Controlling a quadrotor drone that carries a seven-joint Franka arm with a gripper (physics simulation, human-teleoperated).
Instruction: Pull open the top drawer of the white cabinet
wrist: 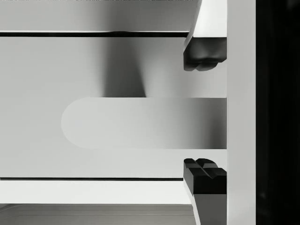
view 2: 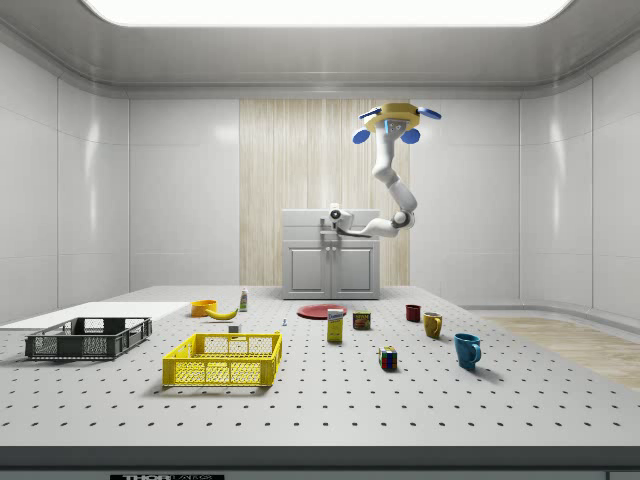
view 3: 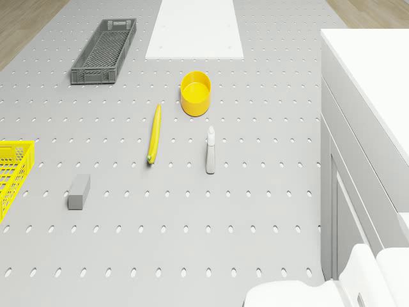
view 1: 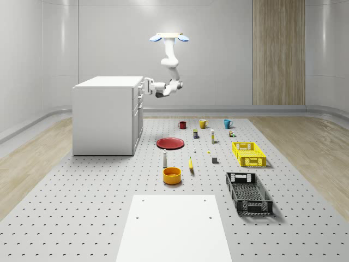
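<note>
The drone (view 1: 169, 37) hovers beside the white cabinet (view 1: 106, 114). Its gripper (wrist: 205, 115) is spread around the handle (wrist: 140, 123) of the top drawer (wrist: 93, 70), fingertips (wrist: 205, 54) not touching it.

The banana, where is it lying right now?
In the whole-scene view the banana lies on the perforated floor just right of the yellow bowl and the white bottle, in front of the red plate.

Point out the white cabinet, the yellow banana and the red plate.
white cabinet (view 1: 103, 117): whole-scene view, its side wall.
yellow banana (view 3: 154, 133): drone view, middle of its length.
red plate (view 1: 170, 143): whole-scene view, its centre.
</note>
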